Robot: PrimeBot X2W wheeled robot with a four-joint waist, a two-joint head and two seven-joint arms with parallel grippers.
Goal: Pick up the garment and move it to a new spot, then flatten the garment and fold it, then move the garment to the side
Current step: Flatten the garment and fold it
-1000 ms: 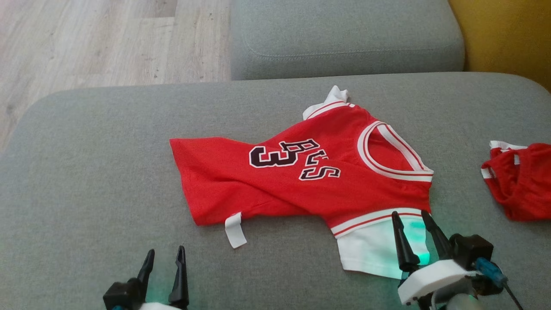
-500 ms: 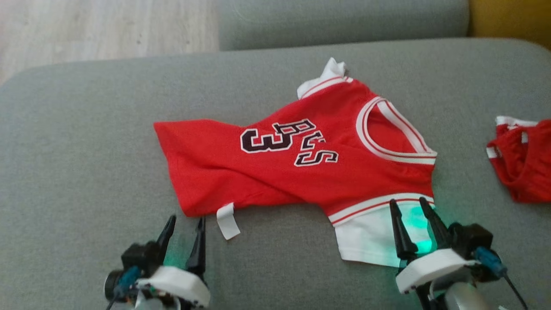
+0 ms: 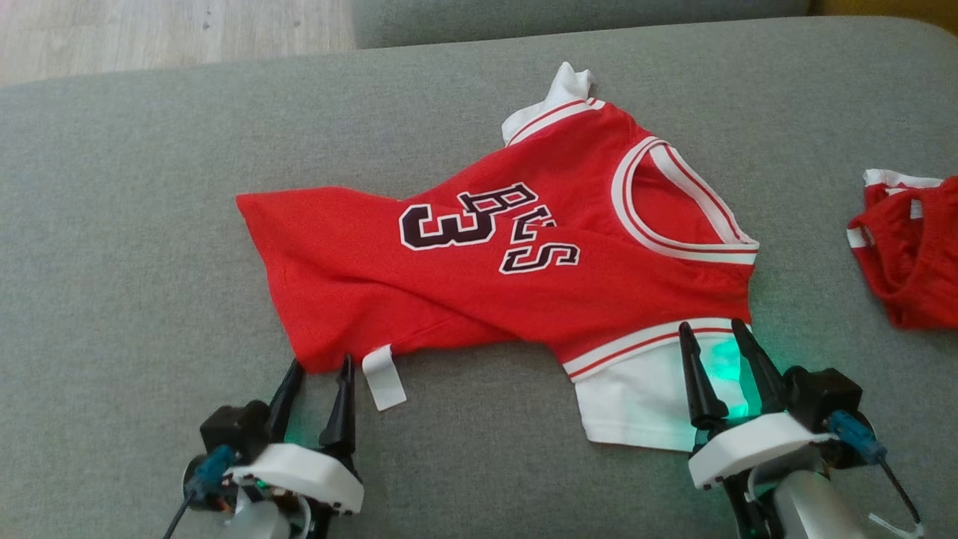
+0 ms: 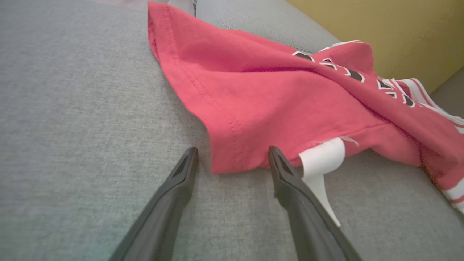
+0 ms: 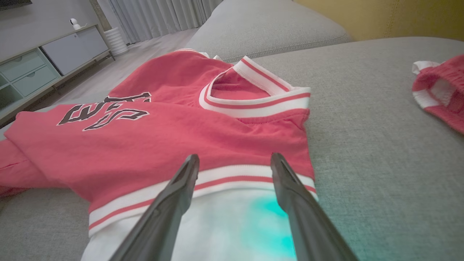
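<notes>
The left claw (image 3: 322, 363) has come forward to the red jersey (image 3: 479, 292). Its spread fingers now flank the near hem corner, just beside the white label (image 3: 383, 378), where a second ago they sat well short of it. The head camera has tipped too, so less of the pale wood floor (image 3: 150, 30) shows. The right claw (image 3: 711, 326) keeps its place over the white sleeve (image 3: 644, 404), fingers apart and pinching nothing, with a green glow on the cloth between them. The jersey lies crumpled but mostly spread out in the middle of a grey sofa cushion (image 3: 112, 224). A second red garment (image 3: 909, 254) is bunched well to its right. Beyond are a yellow sofa backrest, pale curtains (image 5: 156, 14) and a grey drawer cabinet (image 5: 36, 61).
</notes>
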